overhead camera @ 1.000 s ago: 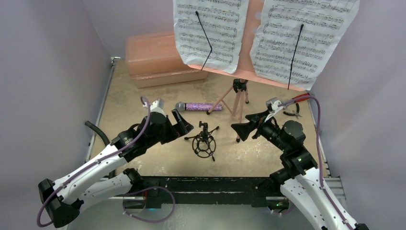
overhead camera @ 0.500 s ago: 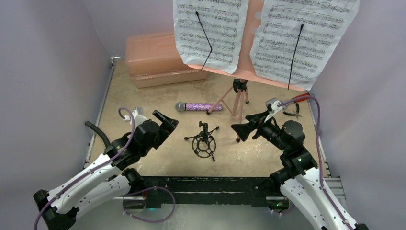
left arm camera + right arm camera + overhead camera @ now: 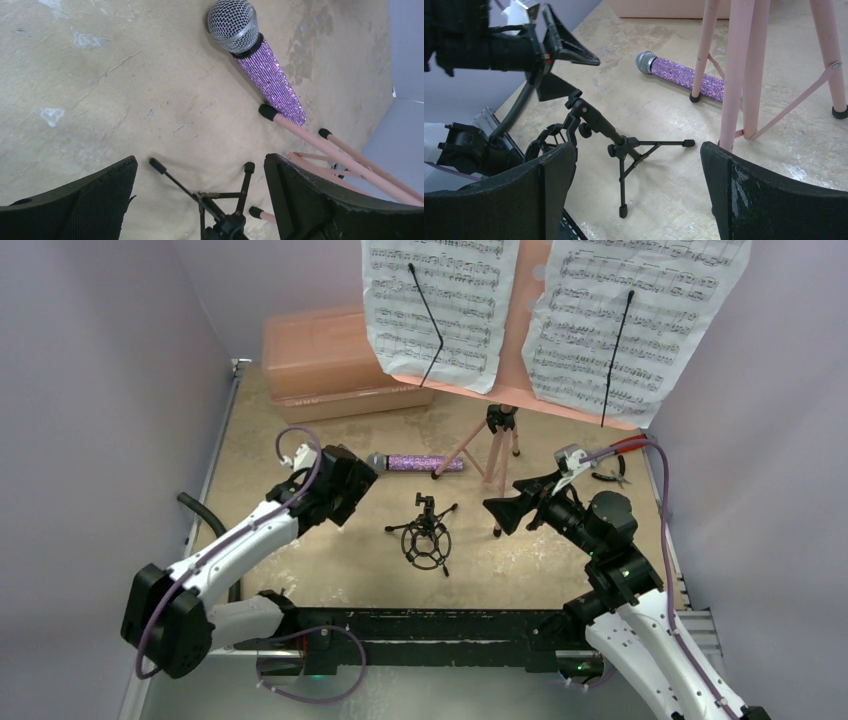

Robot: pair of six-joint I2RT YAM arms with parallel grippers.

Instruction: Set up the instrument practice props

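Both claws spread wide, nothing held.
We see the left gripper (image 3: 355, 480) just beside the head of the purple microphone (image 3: 415, 461), which lies flat on the table (image 3: 300, 430), its tail by a foot of the pink music stand (image 3: 512, 350). The sheet-music pages (image 3: 440, 310) hang on its desk. The black mic stand (image 3: 427, 535) stands between the claws, and the right gripper (image 3: 512, 500) is near the pink legs.

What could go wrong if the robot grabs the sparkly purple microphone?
1. The microphone lies right beside a foot of the pink music stand. Reaching in, the open left fingers might bump that leg and shake the sheet music.
2. The microphone is round, so it could roll away.
3. The little black mic stand sits close by and might get tipped.
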